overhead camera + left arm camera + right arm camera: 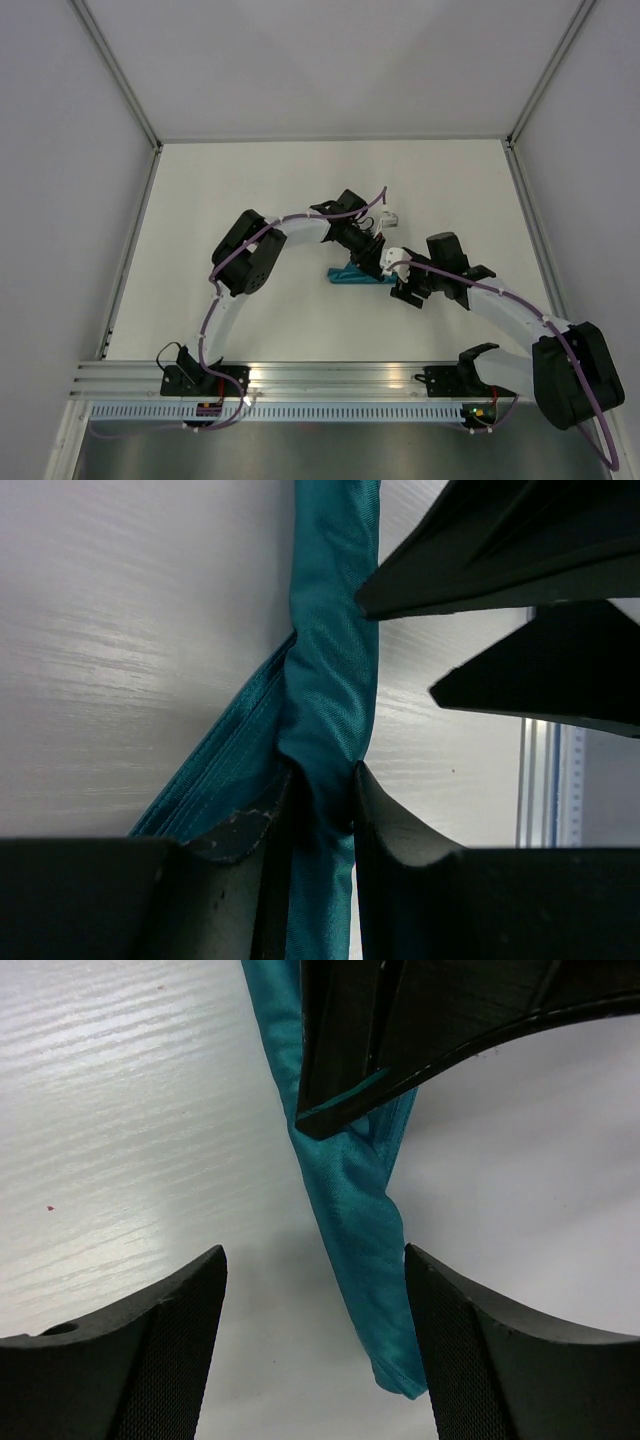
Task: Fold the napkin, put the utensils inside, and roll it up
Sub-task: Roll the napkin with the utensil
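The napkin (352,276) is lying mid-worktop (250,190) as a narrow strip with a loose flap at its side, so folding and rolling are looking unfinished. The utensils are not showing. The left pincer (322,790) is clenching the napkin, and the right pincer (313,1255) is hovering released over its end.

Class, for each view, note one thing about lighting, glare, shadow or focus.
Top external view: even, diffuse light, only faint shadows on the table. Left wrist view: streaky glare on the table at left; the napkin weave is sharp, the left gripper nearly black. Right wrist view: similar glare upper left; the right gripper is dark and slightly soft.
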`<state>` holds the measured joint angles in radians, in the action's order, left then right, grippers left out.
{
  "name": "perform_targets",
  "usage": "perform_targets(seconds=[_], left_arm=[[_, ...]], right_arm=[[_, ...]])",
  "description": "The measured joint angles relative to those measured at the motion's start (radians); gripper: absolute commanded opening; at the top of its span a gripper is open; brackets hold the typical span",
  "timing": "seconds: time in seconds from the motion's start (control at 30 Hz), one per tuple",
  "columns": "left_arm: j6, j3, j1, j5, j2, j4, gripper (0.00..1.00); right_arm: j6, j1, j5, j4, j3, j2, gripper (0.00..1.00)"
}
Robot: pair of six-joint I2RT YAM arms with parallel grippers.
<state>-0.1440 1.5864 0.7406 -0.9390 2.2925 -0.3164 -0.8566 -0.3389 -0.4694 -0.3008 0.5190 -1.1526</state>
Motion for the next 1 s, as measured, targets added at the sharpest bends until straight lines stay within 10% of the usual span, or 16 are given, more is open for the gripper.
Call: perform_targets(seconds=[0.3, 0.63, 1.0], left_arm=[[0.051, 0.048, -0.008, -0.111, 0.055, -0.101, 0.15], [0.062, 0.051, -0.008, -0.140, 0.064, -0.150, 0.40], [0.097, 0.014, -0.009, -0.035, -0.003, -0.136, 0.51]], right_arm=[[-0.014, -0.135, 0.140, 0.186, -0.087, -0.016, 0.76], [-0.011, -0.189, 0.188, 0.230, -0.096, -0.071, 0.30], [-0.027, -0.187, 0.173, 0.093, 0.003, -0.130, 0.24]])
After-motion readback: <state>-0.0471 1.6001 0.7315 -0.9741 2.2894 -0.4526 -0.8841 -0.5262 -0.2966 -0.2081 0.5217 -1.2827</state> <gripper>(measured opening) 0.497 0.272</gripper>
